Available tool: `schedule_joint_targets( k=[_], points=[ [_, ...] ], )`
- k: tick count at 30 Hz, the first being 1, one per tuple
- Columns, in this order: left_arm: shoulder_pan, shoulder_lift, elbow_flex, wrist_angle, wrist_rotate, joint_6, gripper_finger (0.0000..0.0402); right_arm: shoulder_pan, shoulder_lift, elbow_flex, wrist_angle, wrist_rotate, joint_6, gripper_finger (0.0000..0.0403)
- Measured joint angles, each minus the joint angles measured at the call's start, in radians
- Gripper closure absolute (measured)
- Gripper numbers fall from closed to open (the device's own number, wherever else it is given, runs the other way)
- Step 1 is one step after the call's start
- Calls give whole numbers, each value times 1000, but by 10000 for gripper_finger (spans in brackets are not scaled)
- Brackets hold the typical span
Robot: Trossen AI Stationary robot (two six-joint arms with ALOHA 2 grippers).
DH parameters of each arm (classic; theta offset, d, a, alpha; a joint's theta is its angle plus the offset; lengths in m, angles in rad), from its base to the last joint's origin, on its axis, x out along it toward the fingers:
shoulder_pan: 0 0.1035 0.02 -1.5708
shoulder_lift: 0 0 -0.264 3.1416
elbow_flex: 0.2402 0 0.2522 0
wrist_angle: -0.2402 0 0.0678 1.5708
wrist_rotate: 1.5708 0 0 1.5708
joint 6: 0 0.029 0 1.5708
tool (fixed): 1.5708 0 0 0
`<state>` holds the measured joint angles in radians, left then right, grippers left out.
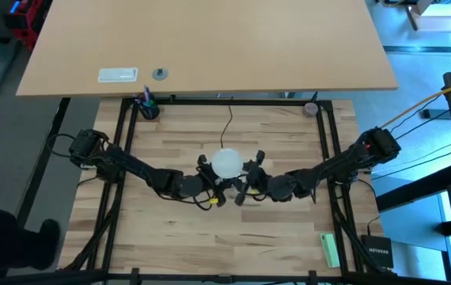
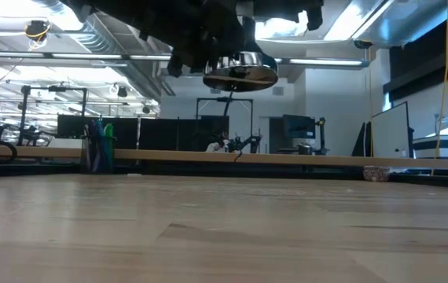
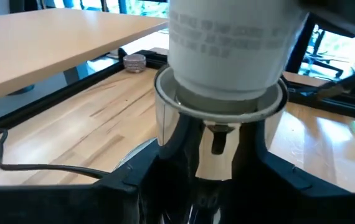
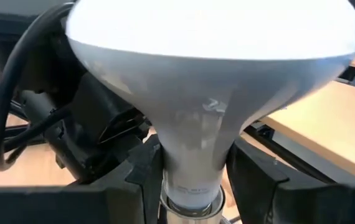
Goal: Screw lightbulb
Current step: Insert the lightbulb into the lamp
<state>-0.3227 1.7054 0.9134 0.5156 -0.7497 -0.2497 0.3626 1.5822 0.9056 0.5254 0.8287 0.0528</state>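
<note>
Bench (image 1: pixel 289 229): light wood, with both arms meeting above its middle. Lightbulb (image 1: pixel 227 163): frosted white, held clear of the bench, neck seated in the metal socket (image 3: pixel 221 102). Right pincer (image 4: pixel 193 180): closed on the lightbulb's neck. Left pincer (image 3: pixel 218 162): gripping the socket from the side.

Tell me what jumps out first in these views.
The frosted white round lightbulb sits mid-table between the two dark arms, held off the wooden table. The right gripper is shut on its pale neck, while the left gripper holds the shiny metal socket beneath it.
</note>
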Motion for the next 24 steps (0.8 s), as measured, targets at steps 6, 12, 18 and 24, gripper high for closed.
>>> schedule_joint_targets(
  k=[6, 12, 18, 24],
  points=[
    [-2, 0, 2, -5, 13, 33, 231, -3, -5, -4, -9, -57, -13, 209],
    [-12, -7, 7, 10, 90, 117, 231, 3, -79, -7, -70, -170, -72, 151],
    [-14, -6, 6, 22, 316, 189, 231, 2, -234, -5, -280, -538, -79, 142],
    [-12, -6, 5, 103, 584, 228, 231, 1, -261, -5, -315, -712, -86, 152]
  ],
)
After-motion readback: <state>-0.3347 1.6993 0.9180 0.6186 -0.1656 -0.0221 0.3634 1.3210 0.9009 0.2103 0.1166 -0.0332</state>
